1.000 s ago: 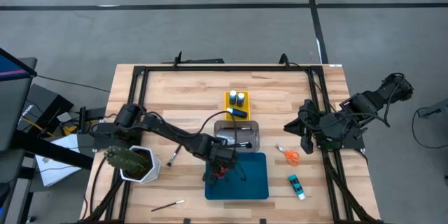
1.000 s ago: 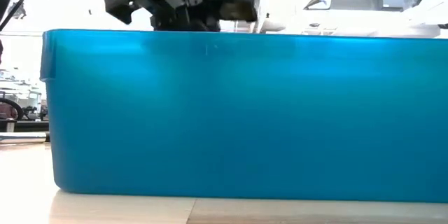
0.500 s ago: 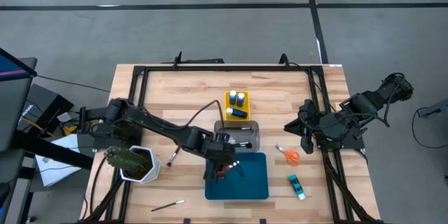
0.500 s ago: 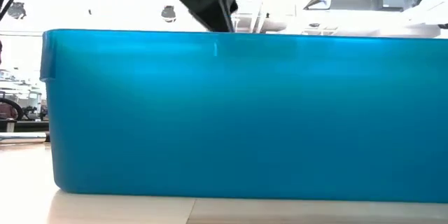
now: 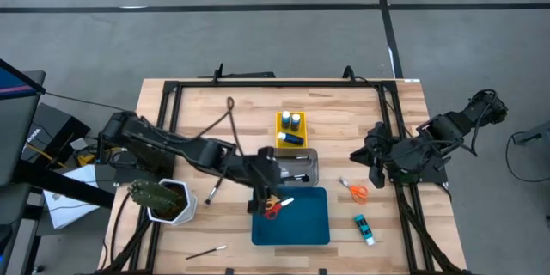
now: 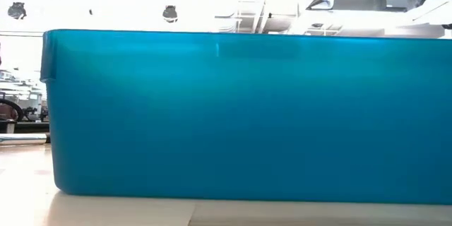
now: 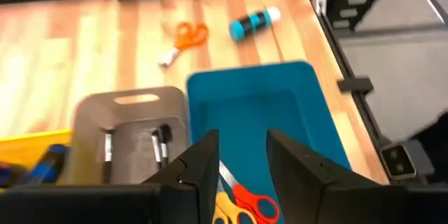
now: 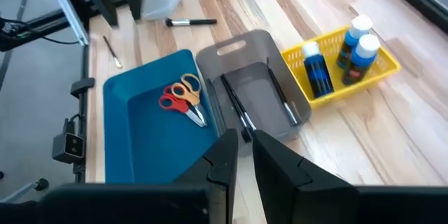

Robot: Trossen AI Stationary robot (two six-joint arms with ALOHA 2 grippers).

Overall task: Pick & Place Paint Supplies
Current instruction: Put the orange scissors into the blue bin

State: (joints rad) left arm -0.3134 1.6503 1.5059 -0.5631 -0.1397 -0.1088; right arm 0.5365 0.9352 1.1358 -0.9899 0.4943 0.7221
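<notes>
Scissors (image 5: 273, 206) lie loose in the blue tray (image 5: 309, 228), left end effector (image 5: 260, 191) well above with fingers apart, right end effector (image 5: 359, 156) parked nearly closed and empty; light, stiff, slippery blades, likely best pinched at the pivot.

- Red and orange scissors (image 8: 182, 101) lie flat in the blue tray (image 8: 133, 154).
- Orange scissors (image 5: 356, 192) and a blue bottle (image 5: 364, 229) lie on the desk (image 5: 344, 129).
- Three blue bottles (image 8: 357, 45) sit in the yellow tray (image 8: 378, 66): two upright, one lying.
- Brushes (image 8: 238, 108) lie in the clear tray (image 8: 210, 59).
- Two more brushes (image 5: 212, 189) lie on the desk.
</notes>
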